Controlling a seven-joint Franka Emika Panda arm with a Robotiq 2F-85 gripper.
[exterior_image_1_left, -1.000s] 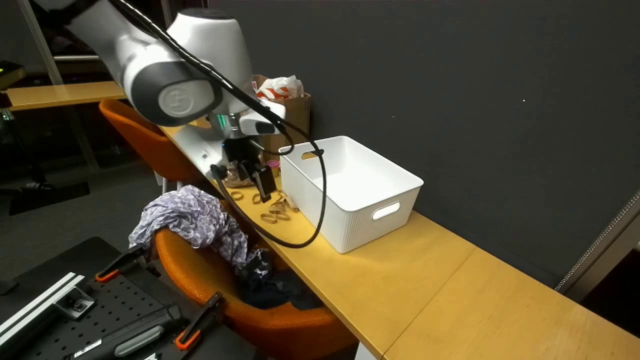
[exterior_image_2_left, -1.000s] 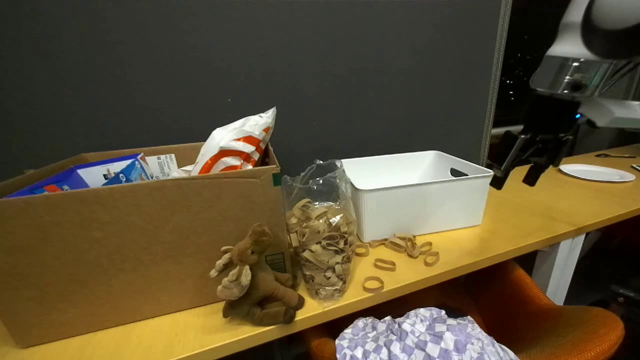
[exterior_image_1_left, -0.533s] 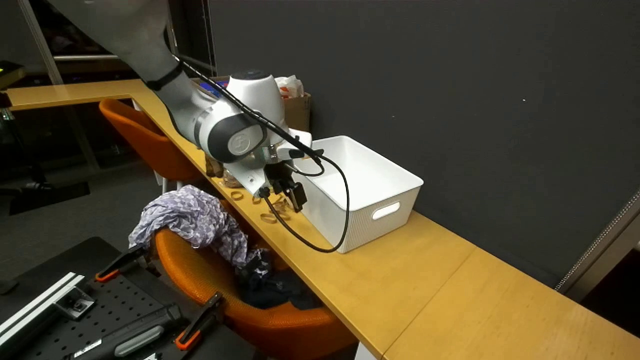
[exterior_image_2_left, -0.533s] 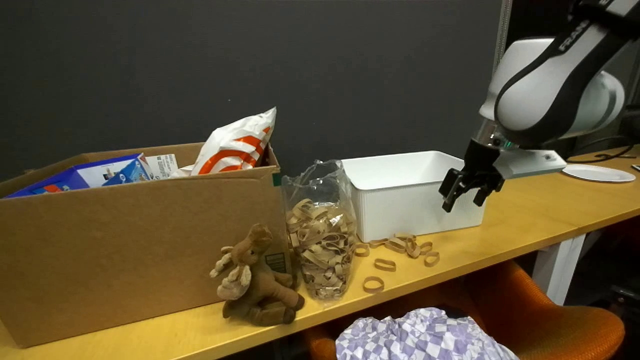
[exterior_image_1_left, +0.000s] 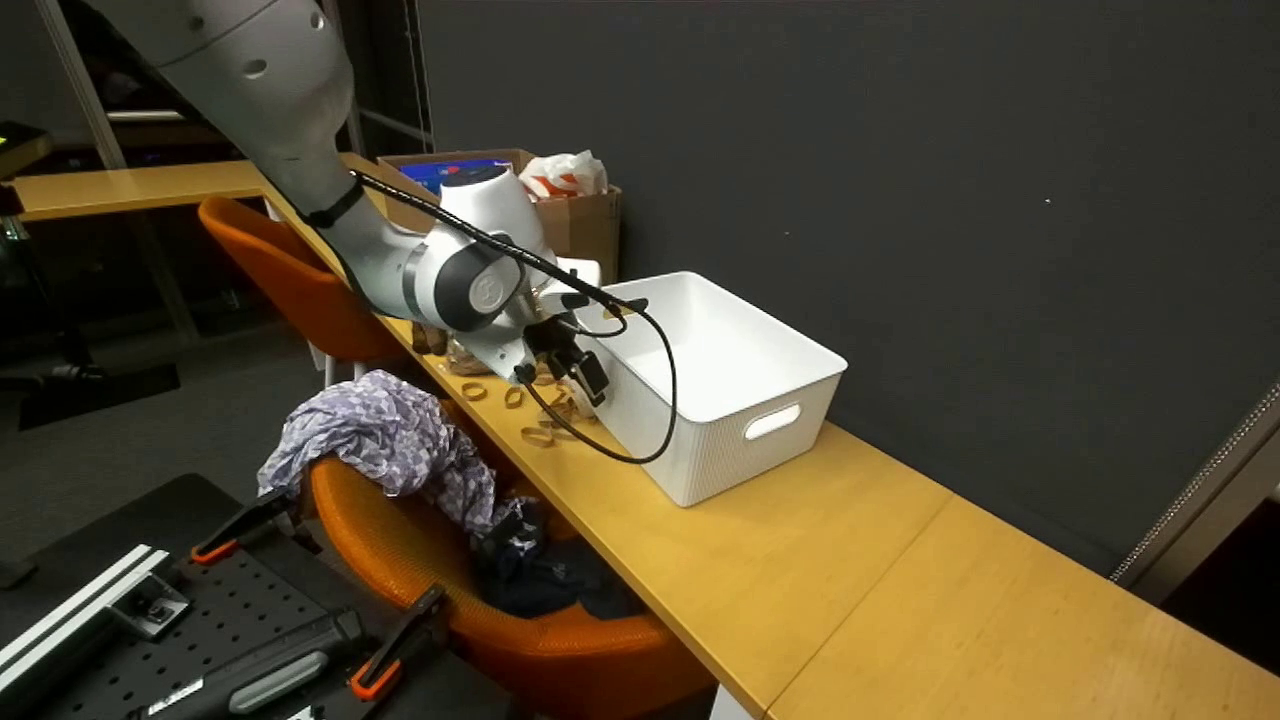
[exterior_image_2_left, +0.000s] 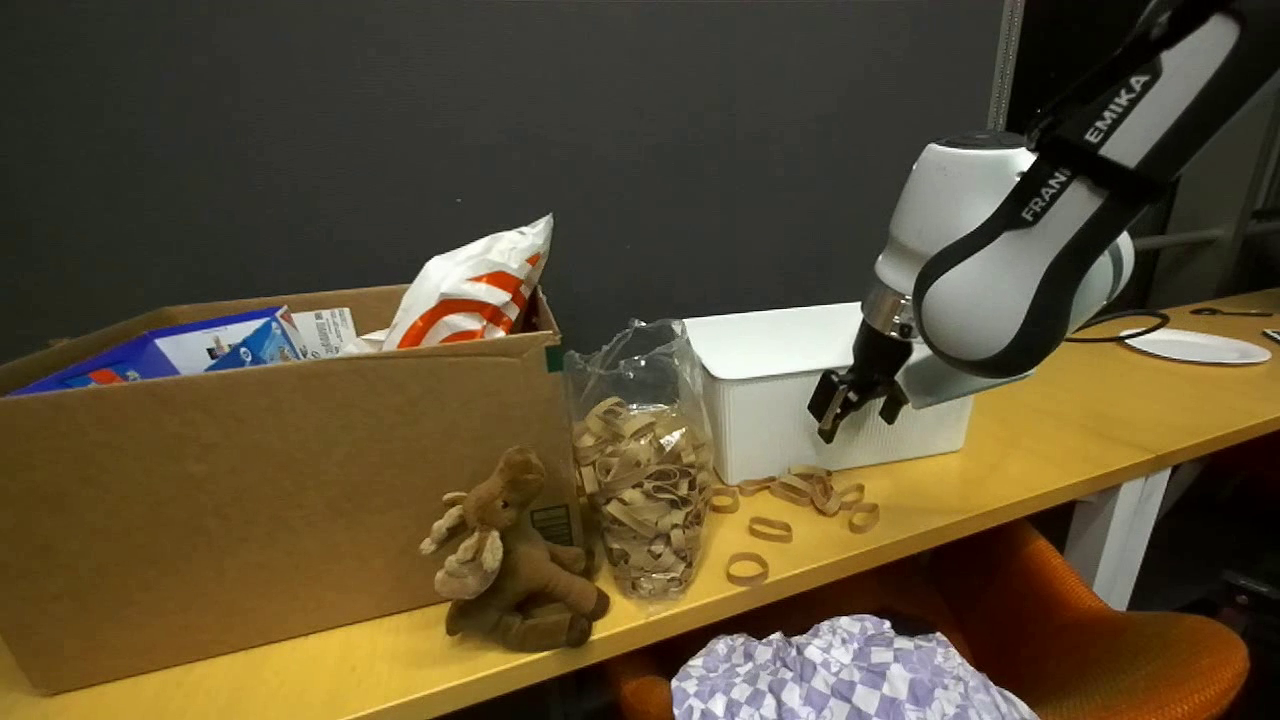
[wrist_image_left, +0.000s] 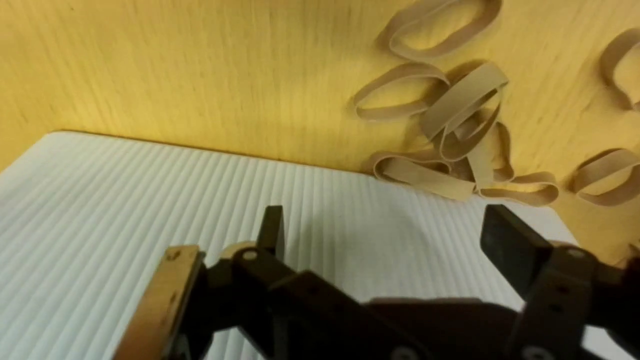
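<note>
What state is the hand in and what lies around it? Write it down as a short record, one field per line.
state: hand open, holding nothing
nearest: white bin, ribbed side by the hand
loose: tan bands on the table beside the bin
bagged: more bands in a clear bag
further off: plush moose beside a cardboard box

Dimly lit; plastic bag glints; wrist view: white bin softly shadowed.
</note>
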